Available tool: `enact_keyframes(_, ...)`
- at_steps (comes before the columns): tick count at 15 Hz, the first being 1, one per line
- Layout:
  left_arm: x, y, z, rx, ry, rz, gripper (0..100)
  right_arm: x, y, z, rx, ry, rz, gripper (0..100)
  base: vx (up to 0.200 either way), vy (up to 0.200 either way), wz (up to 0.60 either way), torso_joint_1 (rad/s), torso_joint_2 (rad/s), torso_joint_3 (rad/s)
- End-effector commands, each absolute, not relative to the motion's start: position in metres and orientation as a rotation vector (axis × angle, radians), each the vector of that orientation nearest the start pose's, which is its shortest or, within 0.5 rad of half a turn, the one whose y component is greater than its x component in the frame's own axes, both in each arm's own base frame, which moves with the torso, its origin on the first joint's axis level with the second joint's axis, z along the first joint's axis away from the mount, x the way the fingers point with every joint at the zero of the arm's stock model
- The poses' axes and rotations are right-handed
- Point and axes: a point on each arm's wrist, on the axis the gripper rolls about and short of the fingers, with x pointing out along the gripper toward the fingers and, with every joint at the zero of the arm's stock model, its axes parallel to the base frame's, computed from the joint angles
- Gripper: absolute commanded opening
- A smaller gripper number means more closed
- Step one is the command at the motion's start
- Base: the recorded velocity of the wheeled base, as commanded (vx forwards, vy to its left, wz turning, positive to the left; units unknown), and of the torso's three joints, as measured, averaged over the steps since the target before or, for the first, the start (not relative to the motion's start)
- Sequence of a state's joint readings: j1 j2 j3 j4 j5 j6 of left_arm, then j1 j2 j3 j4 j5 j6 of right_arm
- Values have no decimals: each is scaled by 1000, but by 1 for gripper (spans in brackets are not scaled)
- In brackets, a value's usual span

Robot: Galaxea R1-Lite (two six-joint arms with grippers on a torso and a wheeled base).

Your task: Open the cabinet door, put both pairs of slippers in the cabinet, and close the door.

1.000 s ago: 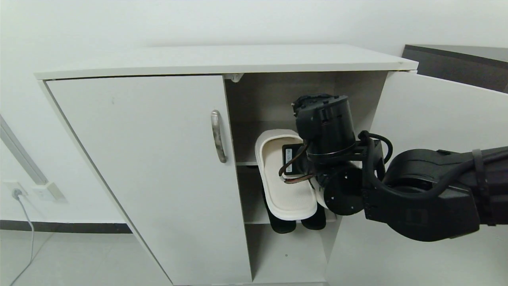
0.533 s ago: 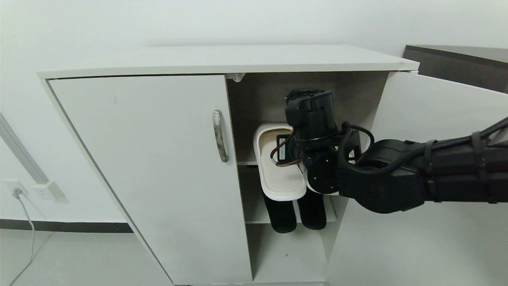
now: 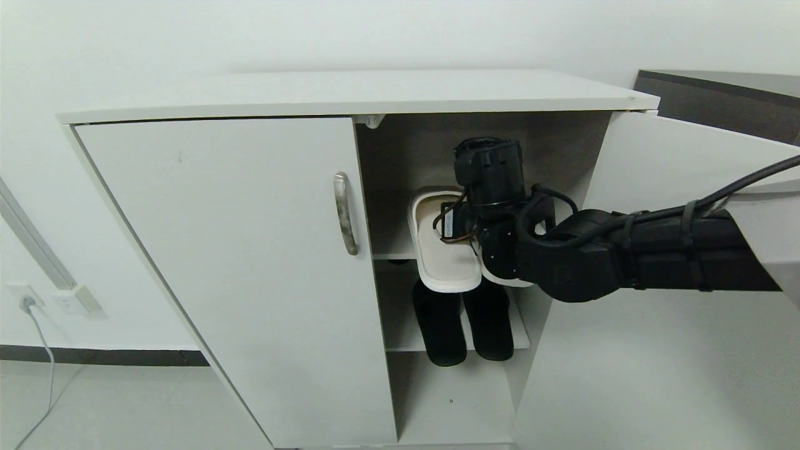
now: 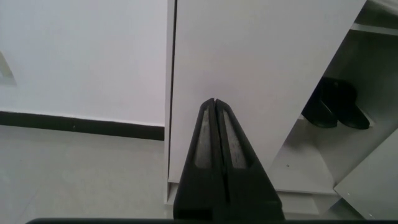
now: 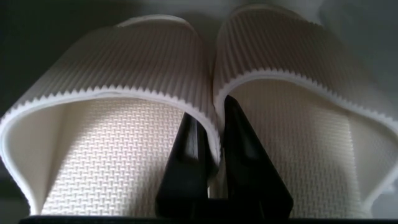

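A pair of white slippers (image 3: 445,262) is held side by side at the upper shelf (image 3: 390,255) of the cabinet (image 3: 350,94), toes inside and heels past the shelf's front edge. My right gripper (image 5: 214,121) is shut on the adjoining inner edges of the white slippers' (image 5: 124,81) ribbed straps. A pair of black slippers (image 3: 462,325) lies on the shelf below, heels sticking out a little. My left gripper (image 4: 214,106) is shut on nothing, low in front of the closed left door, with the black slippers (image 4: 336,102) off to its side.
The cabinet's right door (image 3: 656,162) stands swung open beside my right arm. The left door (image 3: 237,250) is shut, with a metal handle (image 3: 342,214). A wall socket and cable (image 3: 28,306) sit at the far left. The bottom compartment (image 3: 456,400) holds nothing.
My right arm has pushed deeper into the cabinet, carrying the white slippers inward onto the upper shelf. More of the black slippers' heels now shows below them.
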State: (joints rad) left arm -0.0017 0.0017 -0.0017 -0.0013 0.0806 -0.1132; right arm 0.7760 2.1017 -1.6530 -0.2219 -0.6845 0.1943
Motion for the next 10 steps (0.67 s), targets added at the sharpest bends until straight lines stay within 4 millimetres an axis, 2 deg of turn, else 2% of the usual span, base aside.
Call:
enact_keyframes(1, -23, 2, 76, -113, -5, 80, 0, 334, 296, 223, 33, 179, 58, 0, 0, 0, 0, 0, 0, 0)
enact_keyframes(6, -23, 2, 76, -113, -5, 80, 0, 356, 295, 219, 14, 196, 43, 0, 0, 0, 0, 0, 0, 0)
enact_keyframes(10, -23, 2, 76, -113, -5, 80, 0, 363, 297, 229, 22, 185, 39, 0, 0, 0, 0, 0, 0, 0)
